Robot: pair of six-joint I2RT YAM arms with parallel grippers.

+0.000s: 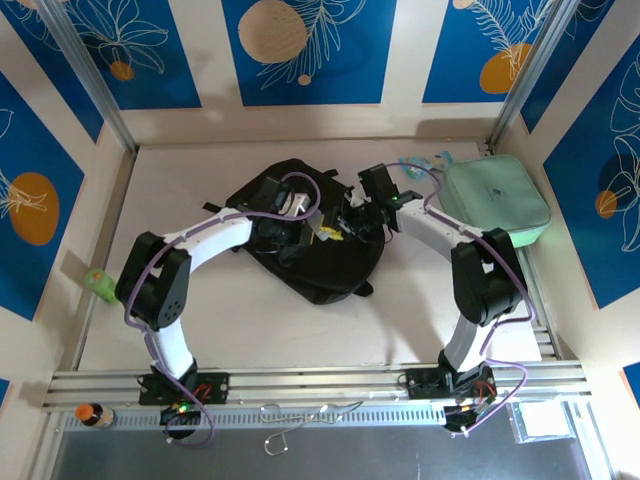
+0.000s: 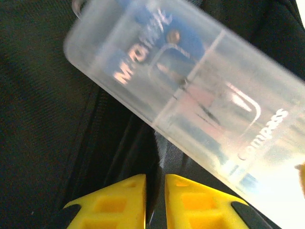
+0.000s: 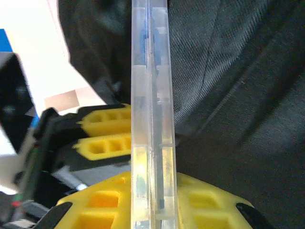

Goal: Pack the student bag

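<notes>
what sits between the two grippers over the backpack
A clear compass case, seen edge-on in the right wrist view: the right gripper clamps it, the left gripper sits close beside it, over the black backpack.

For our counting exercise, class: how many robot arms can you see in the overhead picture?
2. The left arm reaches onto the student bag from the left; the right arm from the right. None seems hidden.

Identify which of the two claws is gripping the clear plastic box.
The right claw: the clear compass box sits edge-on between its yellow fingers. The left claw has its fingers nearly together beside the box, against the black backpack.
</notes>
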